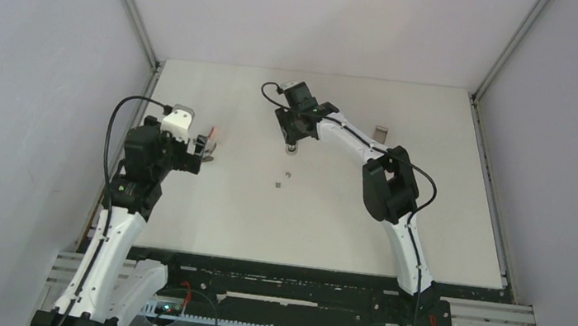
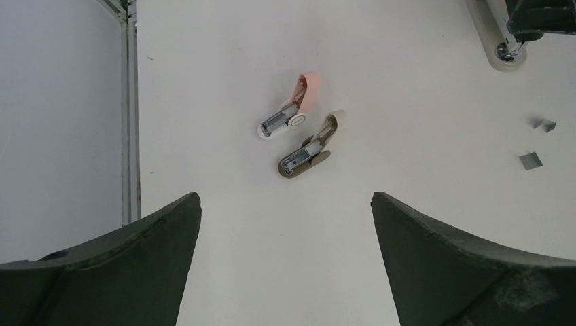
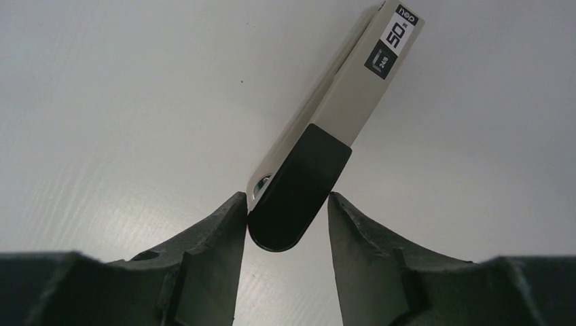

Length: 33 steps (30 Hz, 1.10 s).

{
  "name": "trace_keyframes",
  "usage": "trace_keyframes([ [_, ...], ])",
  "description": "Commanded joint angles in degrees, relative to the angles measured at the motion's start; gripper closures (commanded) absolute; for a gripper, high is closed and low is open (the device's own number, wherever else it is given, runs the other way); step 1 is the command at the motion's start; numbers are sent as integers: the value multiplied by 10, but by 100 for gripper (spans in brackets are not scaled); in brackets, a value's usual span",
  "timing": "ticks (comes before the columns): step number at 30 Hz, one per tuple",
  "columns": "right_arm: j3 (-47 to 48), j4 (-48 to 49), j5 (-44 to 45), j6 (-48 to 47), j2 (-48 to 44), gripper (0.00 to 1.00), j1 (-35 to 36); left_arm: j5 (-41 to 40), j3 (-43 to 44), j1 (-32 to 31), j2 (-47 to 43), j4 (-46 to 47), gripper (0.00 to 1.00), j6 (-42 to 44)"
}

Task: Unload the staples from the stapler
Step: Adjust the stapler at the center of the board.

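Right end effector (image 3: 285, 197) half-closed, closing on stapler (image 3: 350, 95) at its black end. Left end effector (image 2: 285, 197) wide open, holding nothing, above surface (image 2: 421, 81).

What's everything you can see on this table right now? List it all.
stapler: one, cream with a black end, far middle of the table
staples: two small clumps, silvery grey, loose just nearer than the stapler
pink piece: one, pink and white, left side
tan piece: one, tan and cream, beside the pink piece
grey piece: one, far right, too small to identify
table: one, white
left arm: one, white and black, jaws open and empty near the two small pieces
right arm: one, white and black, jaws closing on the stapler's black end
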Motion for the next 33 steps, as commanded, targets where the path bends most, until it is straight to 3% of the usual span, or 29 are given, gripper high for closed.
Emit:
trace_keyframes([
  [1,28,-1,0,22,-4,55,-2,-8,-7,3,-9,21,0,2],
  [7,19,-7,-15,19,-13,69,-8,-9,-7,4,-8,24,0,1],
  [18,-35,5,-17,-57,-67,75,-21,-4,-8,4,-10,22,0,1],
  [33,-181,26,-231,-289,-158,79,-65,23,-9,4,-16,20,0,5],
])
